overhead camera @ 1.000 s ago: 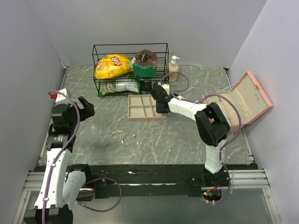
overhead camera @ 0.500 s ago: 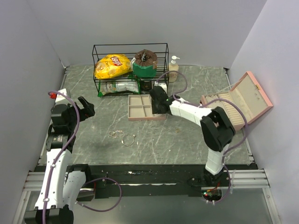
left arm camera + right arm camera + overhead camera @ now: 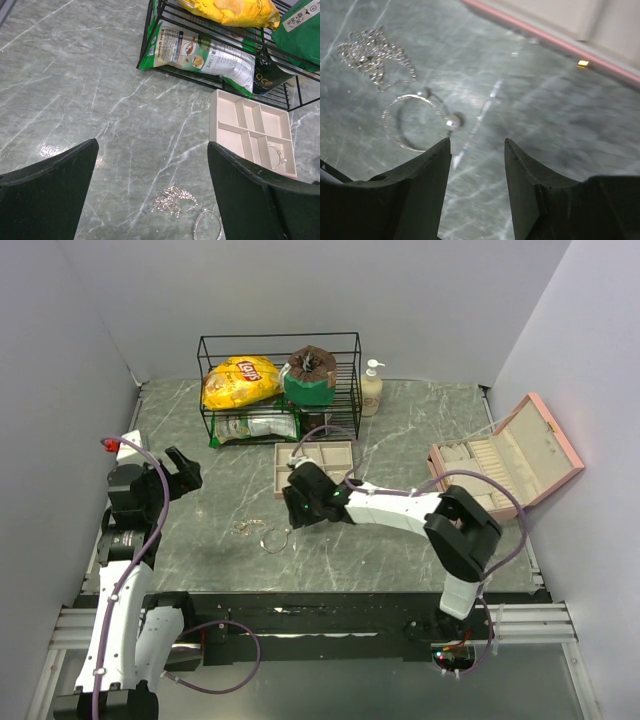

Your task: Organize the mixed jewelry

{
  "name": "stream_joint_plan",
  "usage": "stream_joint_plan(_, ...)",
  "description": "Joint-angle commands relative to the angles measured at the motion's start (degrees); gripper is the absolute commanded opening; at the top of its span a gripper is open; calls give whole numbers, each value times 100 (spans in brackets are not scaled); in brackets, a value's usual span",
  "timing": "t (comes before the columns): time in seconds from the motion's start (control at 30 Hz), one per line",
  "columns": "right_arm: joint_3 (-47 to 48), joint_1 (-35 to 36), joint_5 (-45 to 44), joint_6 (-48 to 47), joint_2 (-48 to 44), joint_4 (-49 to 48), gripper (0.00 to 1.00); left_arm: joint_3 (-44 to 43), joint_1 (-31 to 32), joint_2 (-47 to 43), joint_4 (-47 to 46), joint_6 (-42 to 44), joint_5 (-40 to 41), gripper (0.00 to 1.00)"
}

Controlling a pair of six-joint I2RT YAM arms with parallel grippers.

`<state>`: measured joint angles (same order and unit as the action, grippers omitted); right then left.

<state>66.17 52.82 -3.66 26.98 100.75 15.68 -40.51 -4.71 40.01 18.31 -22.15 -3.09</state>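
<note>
- Chain (image 3: 372, 55) and hoop (image 3: 417, 122) lie toward the tabletop's (image 3: 545, 125) near edge, just ahead of my right end effector (image 3: 476, 150), released and empty.
- Only my left wrist view shows a bangle (image 3: 276, 156) in the tray's (image 3: 213, 120) corner compartment; my left end effector (image 3: 152, 145) is spread wide.

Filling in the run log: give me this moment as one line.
right hand: open, empty, near hoop and chain on table | left hand: open, empty | tray: one bangle inside

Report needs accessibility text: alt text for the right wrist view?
The right end effector hangs open and empty over a grey-green marbled table. Just ahead lies a silver hoop with two bead ends, a tangled sparkly chain beyond it, and the pink edge of a tray crosses the top right.
</note>
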Motion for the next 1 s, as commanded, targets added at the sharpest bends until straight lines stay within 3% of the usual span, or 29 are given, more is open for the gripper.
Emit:
stream_joint_plan(0.0, 493, 273, 58, 35, 392, -48, 55, -115, -39, -72, -117, -8, -7, 96)
stream_joint_plan(0.97, 1231, 704, -618, 255, 1456, 726, 54, -106, -30, -46, -117, -26, -42, 96)
